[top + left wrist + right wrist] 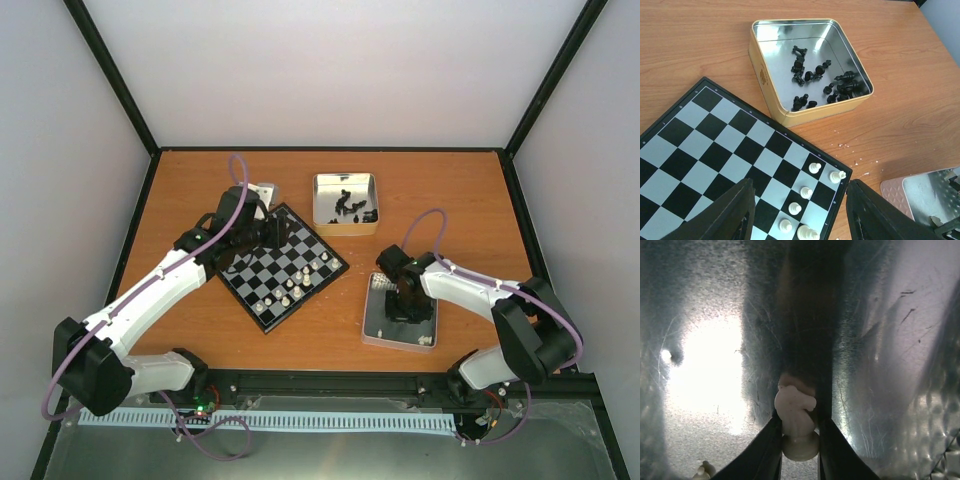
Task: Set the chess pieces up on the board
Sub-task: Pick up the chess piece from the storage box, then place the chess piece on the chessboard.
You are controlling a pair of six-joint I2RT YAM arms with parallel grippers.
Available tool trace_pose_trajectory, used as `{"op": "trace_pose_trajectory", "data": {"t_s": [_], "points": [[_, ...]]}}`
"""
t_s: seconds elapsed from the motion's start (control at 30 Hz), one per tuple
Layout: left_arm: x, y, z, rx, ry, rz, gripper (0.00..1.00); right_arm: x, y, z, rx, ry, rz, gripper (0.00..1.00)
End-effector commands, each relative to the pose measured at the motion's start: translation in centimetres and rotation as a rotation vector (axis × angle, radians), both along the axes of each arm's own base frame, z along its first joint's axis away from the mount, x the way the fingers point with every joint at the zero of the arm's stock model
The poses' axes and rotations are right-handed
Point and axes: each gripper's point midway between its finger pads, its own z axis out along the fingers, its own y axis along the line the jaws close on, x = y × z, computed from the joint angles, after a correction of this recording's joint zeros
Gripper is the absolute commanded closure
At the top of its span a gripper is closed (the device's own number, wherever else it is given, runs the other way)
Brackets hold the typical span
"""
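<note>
Cream chess piece (796, 427) in right claw (799, 417); tin (812, 114) emblem (763, 77) unreadable

The table (700, 35) is matt wood-grain, the tin (785, 31) shiny metal, the chess pieces (814, 168) smooth cream plastic.

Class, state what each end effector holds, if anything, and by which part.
Right end effector: a cream chess piece, pinched at its lower body just above the base. Left end effector: nothing, jaws apart.

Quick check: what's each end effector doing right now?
Left end effector: open, empty, over the chessboard.
Right end effector: closed on a white chess piece in a tin.
</note>
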Motion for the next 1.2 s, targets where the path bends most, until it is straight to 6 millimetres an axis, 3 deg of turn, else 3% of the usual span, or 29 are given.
{"op": "trace_pose_trajectory", "data": {"t_s": [0.0,0.1,0.2,0.3,0.43,0.6,0.73,0.9,1.17], "points": [[0.1,-0.3,0.7,-0.03,-0.018,-0.003,0.5,-0.6,-0.3,-0.9,-0.022,0.028,0.008,0.83],[0.0,-0.5,0.8,-0.036,-0.019,-0.02,0.49,0.6,0.0,-0.3,-0.015,-0.032,0.017,0.84],[-0.7,-1.8,1.1,-0.072,-0.013,-0.1,0.49,2.6,0.7,1.7,0.021,-0.151,0.042,0.84],[-1.9,-4.2,1.8,-0.146,0.001,-0.246,0.48,4.9,3.1,5.3,0.151,-0.318,0.115,0.83],[-3.3,-6.7,3.1,-0.23,0.023,-0.411,0.42,6.6,7.4,11.8,0.388,-0.55,0.268,0.82],[-4.9,-8.4,4.7,-0.295,0.044,-0.555,0.24,6.8,11.3,19.0,0.654,-0.743,0.392,0.83],[-6.3,-9.8,5.2,-0.373,0.134,-0.666,0.23,6.6,13.6,22.1,0.76,-0.773,0.466,0.83],[-7.0,-10.9,5.3,-0.454,0.274,-0.715,0.33,6.2,14.9,23.5,0.781,-0.802,0.528,0.83],[-7.1,-11.5,3.9,-0.531,0.479,-0.682,0.48,5.9,15.2,22.5,0.718,-0.797,0.588,0.83]]}}
